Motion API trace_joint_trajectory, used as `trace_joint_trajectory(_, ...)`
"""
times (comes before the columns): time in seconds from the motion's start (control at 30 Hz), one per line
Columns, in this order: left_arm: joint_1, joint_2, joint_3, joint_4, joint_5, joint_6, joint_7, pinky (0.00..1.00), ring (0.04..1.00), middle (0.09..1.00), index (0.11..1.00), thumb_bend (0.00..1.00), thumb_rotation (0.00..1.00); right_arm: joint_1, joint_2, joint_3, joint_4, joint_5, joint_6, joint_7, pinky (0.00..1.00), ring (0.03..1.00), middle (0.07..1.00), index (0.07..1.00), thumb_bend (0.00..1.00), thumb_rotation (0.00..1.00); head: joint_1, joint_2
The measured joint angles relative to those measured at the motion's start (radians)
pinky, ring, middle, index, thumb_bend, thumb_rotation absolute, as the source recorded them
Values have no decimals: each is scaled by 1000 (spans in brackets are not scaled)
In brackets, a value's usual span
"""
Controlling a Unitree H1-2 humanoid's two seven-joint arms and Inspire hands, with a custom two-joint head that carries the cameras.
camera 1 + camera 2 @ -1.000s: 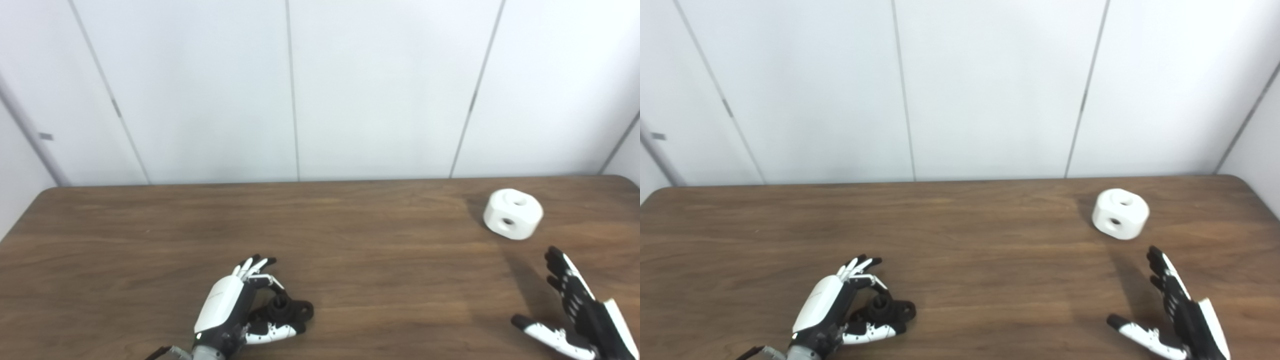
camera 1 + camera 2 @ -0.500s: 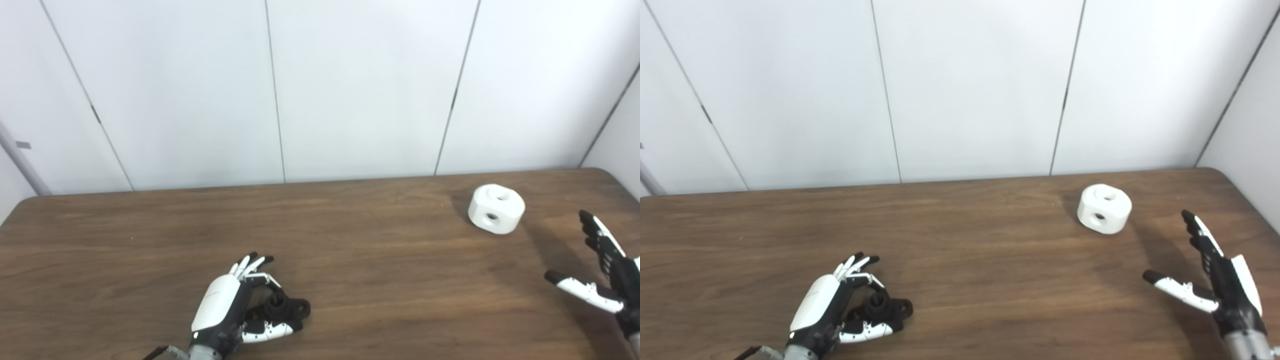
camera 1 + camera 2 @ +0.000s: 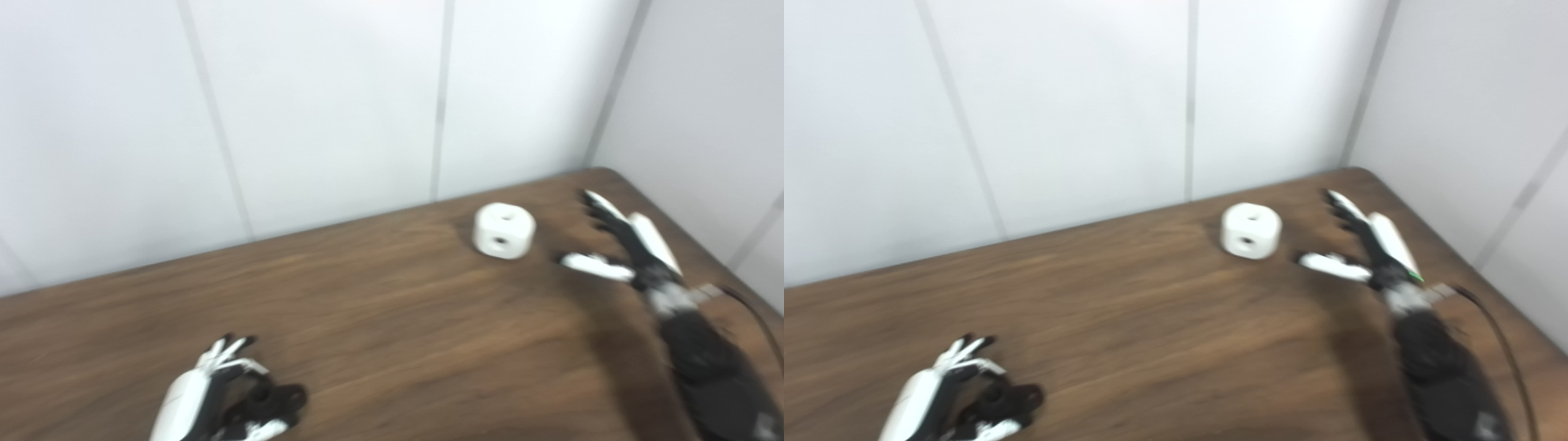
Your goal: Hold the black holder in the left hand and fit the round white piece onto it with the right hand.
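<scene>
Left eye view: the picture is blurred. The left hand (image 3: 202, 401) lies low on the table (image 3: 392, 318), at the bottom edge, its fingers and thumb curled round the holder (image 3: 272, 401), which rests on the wood just to the hand's right. Whether the holder is truly gripped or only cupped is hard to tell through the blur; the fingers do wrap it. The right hand (image 3: 618, 245) reaches in from the right, spread and holding nothing, fingers pointing toward the wall (image 3: 318, 104) and thumb stretched toward the piece (image 3: 503, 230). The piece sits on the table just left of that thumb, apart from it, with one hole on top and one on its near side.

Right eye view: the same layout. The left hand (image 3: 928, 404) wraps the holder (image 3: 1001, 401) near the bottom edge. The right hand (image 3: 1363, 248) is spread beside the piece (image 3: 1250, 230), thumb tip near it but not touching. A dark cable (image 3: 1497, 343) trails along the right forearm.
</scene>
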Motion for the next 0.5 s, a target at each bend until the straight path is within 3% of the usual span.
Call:
trace_joint_trajectory(0.1, -2, 6, 9, 4, -25, -3, -21, 1000, 1000, 909, 482, 517, 36, -27, 30, 38, -92, -52, 118, 9, 834, 906, 940, 915, 1000, 633, -41, -12)
trace_joint_trajectory(0.2, -9, 8, 15, 12, -34, -16, -28, 1000, 1000, 907, 482, 517, 36, -39, 47, 65, -98, -80, 176, 14, 835, 908, 945, 918, 1000, 628, -63, -18)
trace_joint_trajectory(0.5, -21, 28, 40, 43, -62, -41, -30, 1000, 1000, 906, 482, 517, 35, -74, 45, 112, -97, -135, 245, 27, 861, 932, 962, 916, 1000, 599, -88, -29)
